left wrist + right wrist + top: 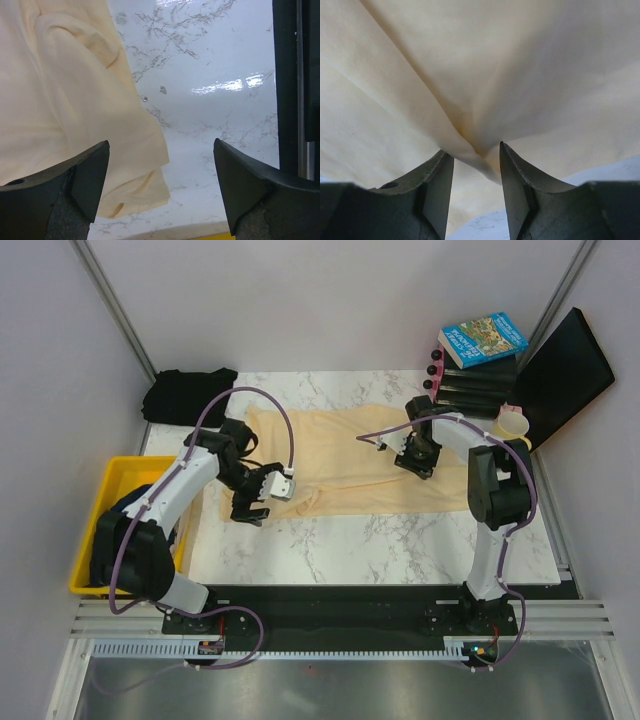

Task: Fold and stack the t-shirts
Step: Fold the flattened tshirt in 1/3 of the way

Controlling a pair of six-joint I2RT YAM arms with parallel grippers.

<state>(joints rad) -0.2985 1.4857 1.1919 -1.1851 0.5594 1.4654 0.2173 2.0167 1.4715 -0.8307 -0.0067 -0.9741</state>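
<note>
Cream tee [350, 455] lying left-right; left claw [262, 502] wide open, empty, by near-left corner, right claw [476, 180] half-open over ridge

The left arm [175, 490] and right arm [490, 495] have white links, black joints and purple cables [262, 390]. The left tool [160, 150] and right tool [476, 150] have black wedge fingers.

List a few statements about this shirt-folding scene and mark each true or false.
1. The left gripper is open over the cream shirt's edge. True.
2. The black shirt lies on top of the cream shirt. False: it is bunched at the table's far left corner.
3. A yellow bin stands left of the table. True.
4. The books lie in the bin. False: they are at the far right corner.
5. A ridge of cream cloth runs between the right gripper's fingers. True.
</note>
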